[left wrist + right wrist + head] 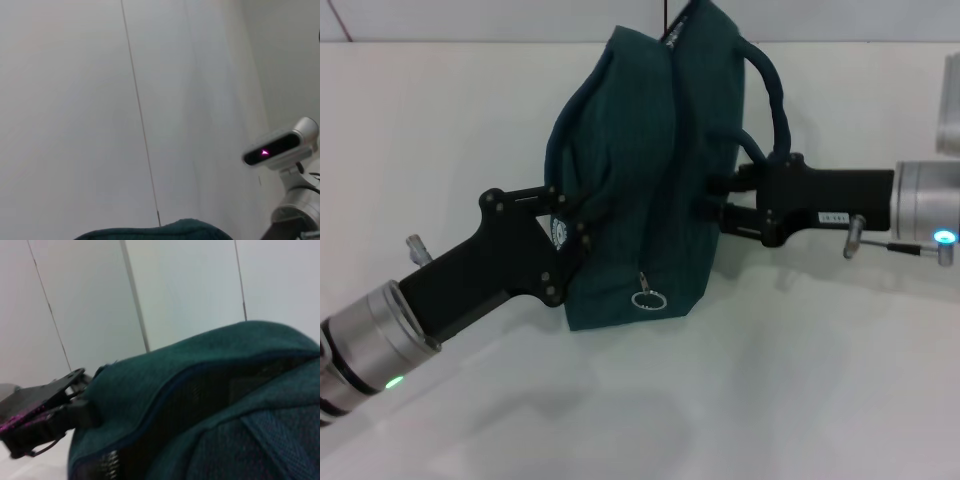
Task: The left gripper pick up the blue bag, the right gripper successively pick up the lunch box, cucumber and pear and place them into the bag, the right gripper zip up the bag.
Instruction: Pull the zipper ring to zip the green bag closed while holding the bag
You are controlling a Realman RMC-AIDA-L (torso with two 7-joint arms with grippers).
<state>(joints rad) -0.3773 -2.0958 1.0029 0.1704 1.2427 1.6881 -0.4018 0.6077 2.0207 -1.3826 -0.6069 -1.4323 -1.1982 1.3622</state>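
White tabletop [740, 400] under everything, pale wall behind with thin vertical seams visible from both wrist cams.

Head cam: blue bag [650, 170] is in the middle of my view, standing tall, its lower edge at or just above the surface; I can't tell which. Two loop handles: one curves off the upper right side, the other hangs down the left face. Zipper runs down the front fold, metal ring pull [649, 299] dangling near the bottom edge.

Left gripper [568, 235] comes in from lower left, fingers closed on the bag's left side where the handle loop hangs. Green light is lit on its silver wrist.

Right gripper [712, 208] comes in level from the right, fingertips touching the bag's right side just below the handle loop. Fingertips sit against or in the fabric, so I can't tell if it's pinching anything or just resting there. Blue light on its wrist housing, small white label on the black body.

Left wrist cam: mostly wall, only a sliver of teal fabric [160, 231] at the frame edge, plus a grey camera unit [280, 149] with a pink light off to one side.

Right wrist cam: bag fabric fills about the lower half of the frame, zipper teeth [111, 462] showing, and the left gripper's black linkage [42, 412] at the far side of the bag.
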